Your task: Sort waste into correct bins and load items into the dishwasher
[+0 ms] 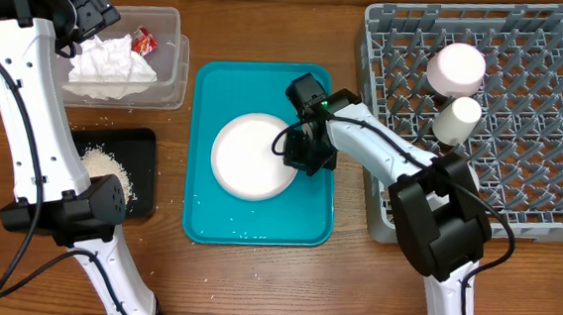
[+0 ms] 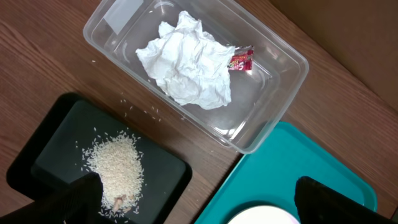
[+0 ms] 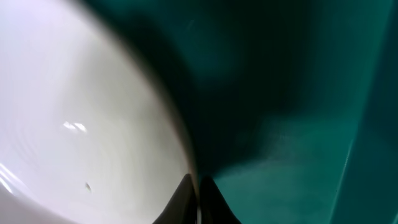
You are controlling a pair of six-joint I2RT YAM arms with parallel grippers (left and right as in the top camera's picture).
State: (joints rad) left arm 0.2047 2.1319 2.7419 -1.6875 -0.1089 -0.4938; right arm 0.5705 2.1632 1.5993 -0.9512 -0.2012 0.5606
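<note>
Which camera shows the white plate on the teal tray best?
Overhead: the whole plate shows, lying on the teal tray, with the right gripper at its edge. Right wrist gives only a blurred close-up of its rim; left wrist just a sliver at the frame's bottom.

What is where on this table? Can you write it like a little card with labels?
clear tub: crumpled tissue and red wrapper inside
black tray: rice crumbs on it
teal tray: white plate on it
dish rack: bowl and cup inside
left gripper: open, above the tub
right gripper: shut, at the plate's right edge
</note>
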